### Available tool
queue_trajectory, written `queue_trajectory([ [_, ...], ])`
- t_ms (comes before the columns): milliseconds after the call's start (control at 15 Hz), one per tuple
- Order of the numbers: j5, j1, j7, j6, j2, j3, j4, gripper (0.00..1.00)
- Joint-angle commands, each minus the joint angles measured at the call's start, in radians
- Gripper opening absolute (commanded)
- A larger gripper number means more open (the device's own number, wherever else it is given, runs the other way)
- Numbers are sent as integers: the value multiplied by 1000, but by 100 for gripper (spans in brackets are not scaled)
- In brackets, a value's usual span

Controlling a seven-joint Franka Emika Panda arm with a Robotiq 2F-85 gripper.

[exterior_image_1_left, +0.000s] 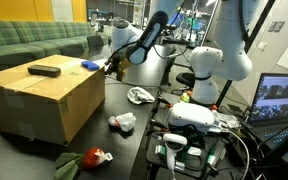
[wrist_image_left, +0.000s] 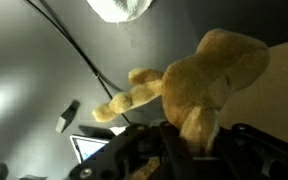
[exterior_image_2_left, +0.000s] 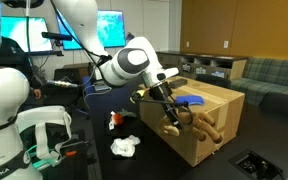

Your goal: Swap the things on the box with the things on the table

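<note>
Cardboard box [exterior_image_1_left: 44, 105]: farthest left in an exterior view. On its top we see a black flat object [exterior_image_1_left: 44, 70] and, nearer the arm, a blue object [exterior_image_1_left: 89, 64].
Gripper [exterior_image_1_left: 112, 67]: just off the box's arm-side top corner, jaws pinched on a tan plush toy [exterior_image_2_left: 196, 127]. The wrist view shows the toy [wrist_image_left: 199, 80] clamped between them.
Toy's lie: it hangs below the jaws, limbs dangling, in front of the box's side face rather than over its top. We cannot tell whether it touches the cardboard.
Governing relation: the box top lies above and just beyond the held toy. We judge that the coming move calls for a lift and a short carry over the edge, onto bare cardboard beside the blue object.
Table [exterior_image_1_left: 114, 140]: to the right lie a white crumpled item [exterior_image_1_left: 139, 95], a red-and-white item [exterior_image_1_left: 122, 121] and a green-and-red plush [exterior_image_1_left: 84, 158].
</note>
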Motion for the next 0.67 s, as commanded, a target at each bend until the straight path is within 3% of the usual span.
queue_trajectory([
  [0,-32,187,71,-87,-19,-194,33,3],
  [267,0,338,88,-138,1,-353,51,3],
  [600,22,389,96,-167,12,-422,80,3],
])
